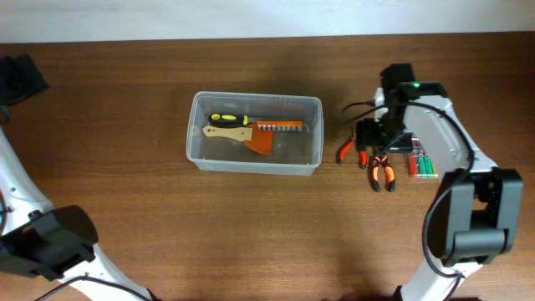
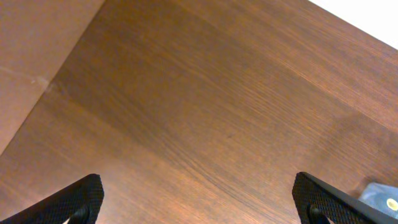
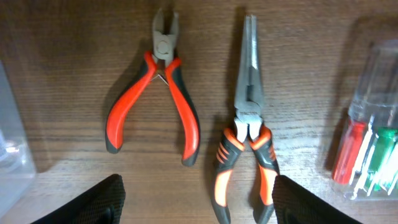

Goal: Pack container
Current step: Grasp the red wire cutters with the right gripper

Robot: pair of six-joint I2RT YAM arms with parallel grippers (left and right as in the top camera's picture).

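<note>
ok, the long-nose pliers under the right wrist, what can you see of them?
The long-nose pliers lie flat on the wooden table: long, tapered grey metal nose, shut, with orange-and-black grips slightly spread. They sit between the diagonal cutters and the clear screwdriver case, touching neither. The open right gripper hovers above them, not touching.

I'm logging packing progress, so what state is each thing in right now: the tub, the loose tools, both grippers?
container: open-topped, no lid, holding tools.
side cutters: flat on the table, handles spread, ungripped.
needle-nose pliers: flat on the table, jaws shut, ungripped.
screwdriver case: on the table; open or shut, cannot tell.
left gripper: open, over bare table.
right gripper: open, above both pliers, holding nothing.
</note>
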